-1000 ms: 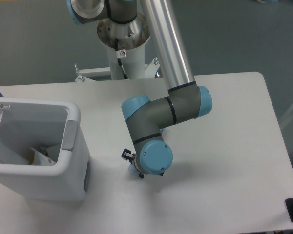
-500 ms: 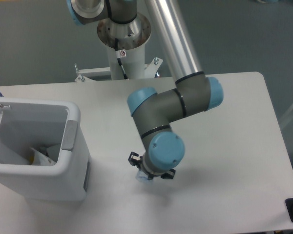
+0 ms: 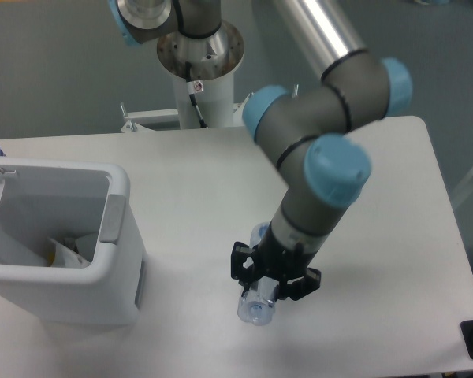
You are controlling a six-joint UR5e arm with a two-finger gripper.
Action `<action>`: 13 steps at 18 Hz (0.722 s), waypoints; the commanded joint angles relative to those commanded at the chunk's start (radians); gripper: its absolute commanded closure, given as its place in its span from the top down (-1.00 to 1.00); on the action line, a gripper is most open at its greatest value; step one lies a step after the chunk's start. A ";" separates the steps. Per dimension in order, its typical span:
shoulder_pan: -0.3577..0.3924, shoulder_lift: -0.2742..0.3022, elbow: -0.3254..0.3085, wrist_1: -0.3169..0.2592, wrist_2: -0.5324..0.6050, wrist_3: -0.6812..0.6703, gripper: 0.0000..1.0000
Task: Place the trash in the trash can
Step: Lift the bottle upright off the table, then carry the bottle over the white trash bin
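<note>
Here we are looking at the worktop, with the bin at its left edge, a wrapper already lying inside. The pincer is gripping the bottle across its body, seemingly lifted just clear of the surface. We are judging it light, thin-walled and slippery, so a mid-body hold with gentle pressure seems safest.

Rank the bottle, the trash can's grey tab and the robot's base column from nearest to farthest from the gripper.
1. Bottle: in the gripper itself, lying across it.
2. Grey tab: to the left in the picture, on the trash can rim.
3. Base column: top of the picture, behind the table.
</note>
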 joint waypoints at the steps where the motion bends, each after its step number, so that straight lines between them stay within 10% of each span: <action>1: 0.008 0.017 0.006 0.020 -0.051 -0.028 -0.76; 13: -0.098 0.199 0.040 0.062 -0.373 -0.132 -0.80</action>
